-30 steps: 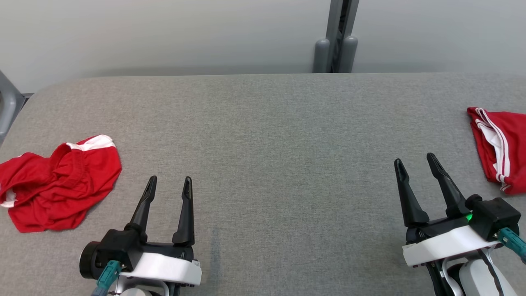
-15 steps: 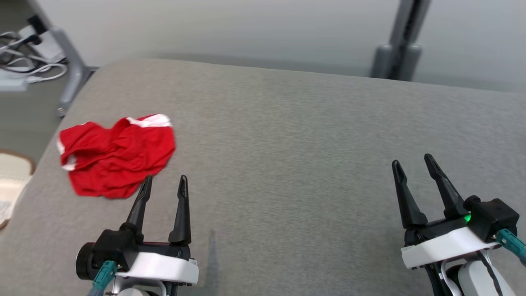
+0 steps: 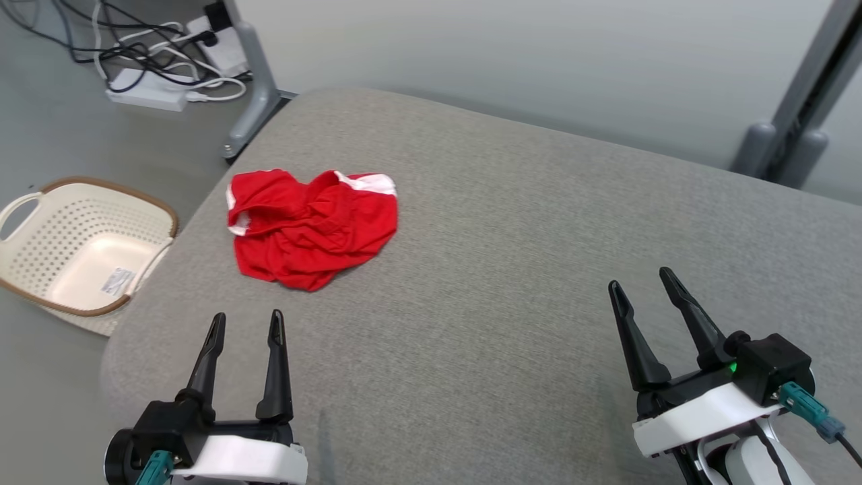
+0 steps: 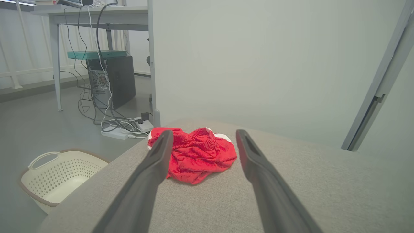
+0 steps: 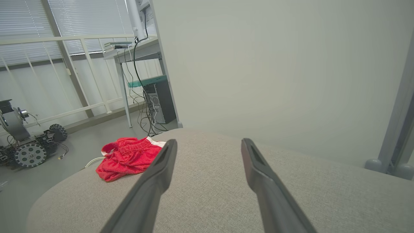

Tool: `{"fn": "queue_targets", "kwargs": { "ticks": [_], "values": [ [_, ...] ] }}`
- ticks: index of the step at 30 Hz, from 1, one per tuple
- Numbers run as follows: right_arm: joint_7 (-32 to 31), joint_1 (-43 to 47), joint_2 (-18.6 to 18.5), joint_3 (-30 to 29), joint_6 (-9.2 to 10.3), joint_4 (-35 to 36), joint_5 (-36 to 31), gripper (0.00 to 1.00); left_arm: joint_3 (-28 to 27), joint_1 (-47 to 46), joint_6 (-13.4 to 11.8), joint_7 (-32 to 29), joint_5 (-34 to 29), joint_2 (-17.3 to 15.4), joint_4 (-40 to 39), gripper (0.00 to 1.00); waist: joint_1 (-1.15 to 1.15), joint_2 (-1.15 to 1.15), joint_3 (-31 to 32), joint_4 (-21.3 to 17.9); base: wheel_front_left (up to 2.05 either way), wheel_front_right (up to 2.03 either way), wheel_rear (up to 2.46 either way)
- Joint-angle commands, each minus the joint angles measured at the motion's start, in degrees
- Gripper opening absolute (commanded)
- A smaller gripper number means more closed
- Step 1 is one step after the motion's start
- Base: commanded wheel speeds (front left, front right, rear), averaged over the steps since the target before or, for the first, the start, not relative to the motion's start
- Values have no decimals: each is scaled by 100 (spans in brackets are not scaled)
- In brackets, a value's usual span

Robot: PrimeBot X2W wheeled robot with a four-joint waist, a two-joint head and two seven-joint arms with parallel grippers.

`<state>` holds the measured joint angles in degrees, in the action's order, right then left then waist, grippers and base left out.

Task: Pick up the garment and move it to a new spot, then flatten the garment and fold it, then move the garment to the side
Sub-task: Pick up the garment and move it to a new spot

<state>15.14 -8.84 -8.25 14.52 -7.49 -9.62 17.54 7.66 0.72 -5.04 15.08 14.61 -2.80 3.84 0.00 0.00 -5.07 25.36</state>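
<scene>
The garment [image 3: 313,226], red shorts with white trim, lies crumpled on the grey padded table [image 3: 512,269] near its far left corner. My left gripper [image 3: 246,325] stands open at the lower left, a short way in front of the garment and apart from it. In the left wrist view the garment [image 4: 197,155] lies ahead between the spread fingers [image 4: 152,168] of my left gripper [image 4: 201,135]. My right gripper [image 3: 640,281] is open at the lower right, over bare table. The right wrist view has the garment [image 5: 127,157] off to the left of my right gripper [image 5: 208,142].
A cream perforated basket [image 3: 81,249] stands on the floor left of the table. Cables and a power strip [image 3: 145,98] lie on the floor beyond a grey table leg [image 3: 252,108]. A grey post [image 3: 794,114] rises at the far right.
The head camera has swung left, so the whole picture shifted right: the crumpled garment now sits nearer the centre and the basket and cables came into view. Both grippers stay open.
</scene>
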Motion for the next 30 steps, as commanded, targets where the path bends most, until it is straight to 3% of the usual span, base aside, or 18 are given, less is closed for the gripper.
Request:
{"fn": "queue_targets", "kwargs": {
  "ticks": [1,8,25,30],
  "values": [
    [2,22,-22,-3,0,-9,16,100,-39,67,3,-6,-42,-21,-11,100,0,0,102,191,0,0,0],
    [2,28,34,159,0,-82,57,100,-217,199,10,-6,65,-20,-59,100,0,0,177,380,0,0,0],
    [2,-42,-47,329,0,-260,202,100,-282,251,-12,-6,21,-22,-97,100,0,0,255,340,0,0,0],
    [2,47,-31,132,0,-194,257,100,-429,97,131,-6,-69,-25,34,100,0,0,210,311,0,0,0]
  ]
}}
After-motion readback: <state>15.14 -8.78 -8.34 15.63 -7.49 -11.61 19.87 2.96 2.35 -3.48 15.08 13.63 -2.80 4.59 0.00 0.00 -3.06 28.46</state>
